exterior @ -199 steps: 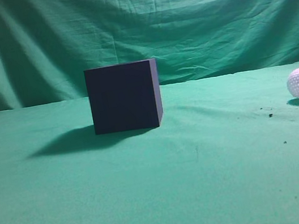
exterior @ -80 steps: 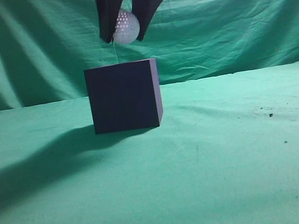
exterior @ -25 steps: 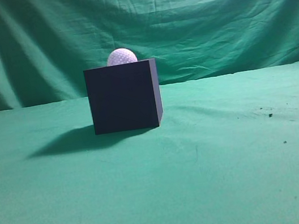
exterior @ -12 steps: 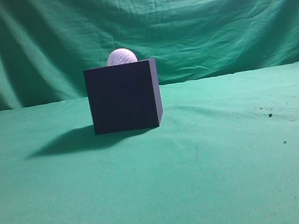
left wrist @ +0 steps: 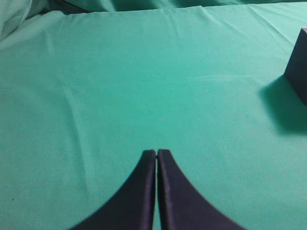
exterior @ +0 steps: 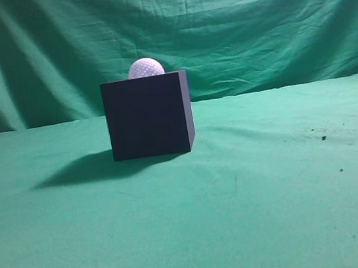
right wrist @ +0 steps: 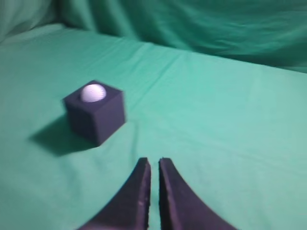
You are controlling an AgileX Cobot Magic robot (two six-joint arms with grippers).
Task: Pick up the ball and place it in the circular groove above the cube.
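The white dimpled ball (exterior: 145, 67) sits in the top of the dark navy cube (exterior: 149, 117) on the green cloth, only its upper half showing. In the right wrist view the ball (right wrist: 93, 92) rests in the cube (right wrist: 96, 112), far ahead and left of my right gripper (right wrist: 153, 161), which is shut and empty with a thin slit between the fingers. My left gripper (left wrist: 157, 152) is shut and empty over bare cloth; a corner of the cube (left wrist: 298, 67) shows at the right edge. Neither gripper shows in the exterior view.
Green cloth covers the table (exterior: 278, 193) and hangs as a backdrop (exterior: 249, 19). A few small dark specks (exterior: 323, 138) lie on the cloth at the right.
Earlier a gripper carried the ball from the right of the table to above the cube. In the last second nothing has moved; the ball stays in the cube.
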